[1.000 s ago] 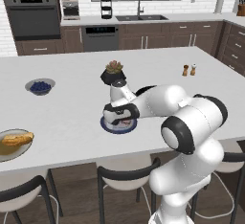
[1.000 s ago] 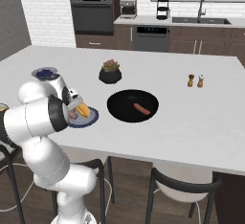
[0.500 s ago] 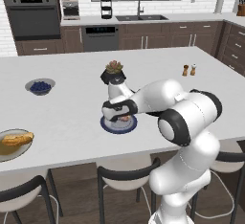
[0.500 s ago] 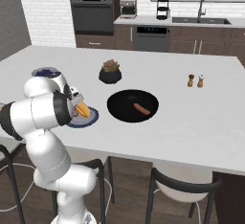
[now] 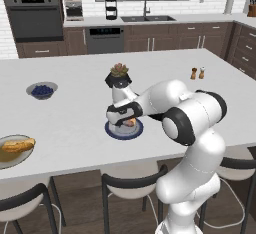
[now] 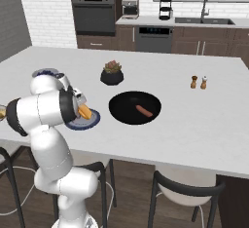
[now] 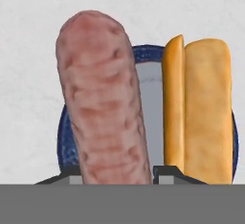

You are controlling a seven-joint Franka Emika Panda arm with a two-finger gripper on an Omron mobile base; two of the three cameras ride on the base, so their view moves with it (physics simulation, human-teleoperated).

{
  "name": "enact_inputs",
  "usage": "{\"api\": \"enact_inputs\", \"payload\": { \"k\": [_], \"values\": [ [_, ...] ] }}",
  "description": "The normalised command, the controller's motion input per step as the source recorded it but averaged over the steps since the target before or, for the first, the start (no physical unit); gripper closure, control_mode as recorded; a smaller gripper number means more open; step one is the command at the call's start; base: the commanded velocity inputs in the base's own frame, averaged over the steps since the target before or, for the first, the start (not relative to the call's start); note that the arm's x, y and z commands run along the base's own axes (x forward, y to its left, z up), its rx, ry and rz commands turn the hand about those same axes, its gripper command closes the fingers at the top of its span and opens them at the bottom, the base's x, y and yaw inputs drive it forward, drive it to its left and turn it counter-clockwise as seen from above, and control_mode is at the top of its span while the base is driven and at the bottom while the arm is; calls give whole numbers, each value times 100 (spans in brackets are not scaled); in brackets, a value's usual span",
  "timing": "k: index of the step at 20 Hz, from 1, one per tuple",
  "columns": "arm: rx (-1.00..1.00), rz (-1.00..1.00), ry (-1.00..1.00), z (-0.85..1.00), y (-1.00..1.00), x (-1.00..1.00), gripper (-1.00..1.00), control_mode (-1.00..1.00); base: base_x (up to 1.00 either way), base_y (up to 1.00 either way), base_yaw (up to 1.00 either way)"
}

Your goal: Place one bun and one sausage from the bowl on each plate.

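In the hand view my gripper (image 7: 117, 176) is shut on a pink-brown sausage (image 7: 103, 103) that stands up between the fingertips. It hangs just above a blue-rimmed plate (image 7: 64, 137). A golden bun (image 7: 201, 108) lies on that plate, beside the sausage. The left base view shows the gripper (image 5: 121, 123) low over this plate (image 5: 111, 131) at the counter's front, with the bun (image 5: 131, 123) by it. In the right base view the black bowl (image 6: 121, 106) holds one more sausage (image 6: 143, 110), to the right of the plate (image 6: 92, 121) and bun (image 6: 84, 111).
A second plate (image 5: 6, 159) with a bun (image 5: 17, 144) sits at the counter's far left. A small bowl of berries (image 5: 41, 90), a black plant pot (image 5: 118, 78) and salt and pepper shakers (image 5: 197, 73) stand further back. Stools line the front edge.
The arm's elbow has swung a little to the left. The gripper has stayed over the blue-rimmed plate with the sausage in it.
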Motion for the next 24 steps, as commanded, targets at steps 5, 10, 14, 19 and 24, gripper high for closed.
{"api": "enact_inputs", "payload": {
  "k": [5, 10, 14, 19, 24],
  "values": [
    [0, 0, 0, -24, 0, 8, 100, -100, 0, 0, 0],
    [-3, 0, 0, -8, 0, 8, 100, -100, 0, 0, 0],
    [-5, 0, 0, 0, 0, 13, 100, -100, 0, 0, 0],
    [-2, 0, 0, 0, 0, 3, -100, -100, 0, 0, 0],
    [0, 0, 0, 0, 0, 0, -100, -100, 0, 0, 0]
  ]
}}
